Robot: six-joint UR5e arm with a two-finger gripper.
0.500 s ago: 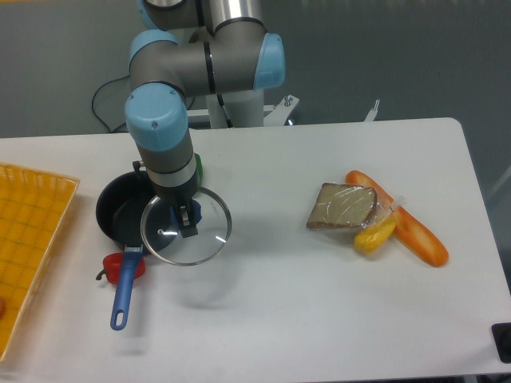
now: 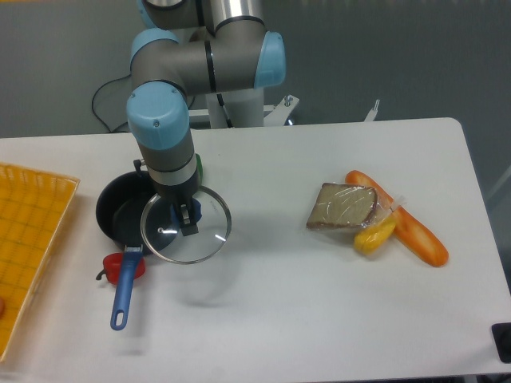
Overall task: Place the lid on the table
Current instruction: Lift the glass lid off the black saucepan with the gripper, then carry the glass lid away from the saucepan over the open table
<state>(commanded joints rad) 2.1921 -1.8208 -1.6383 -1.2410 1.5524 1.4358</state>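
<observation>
tool (image 2: 184, 219) gripping lid (image 2: 186, 227), no legible writing

One fixed camera only: I look from the front edge, high, angled down across the table (image 2: 319, 311). Mid-range framing; the arm's base (image 2: 239, 108) sits opposite me.

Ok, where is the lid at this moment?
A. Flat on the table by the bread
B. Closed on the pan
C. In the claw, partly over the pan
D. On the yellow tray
C: the claw grips the lid by its middle, overlapping the pan rim.
</observation>
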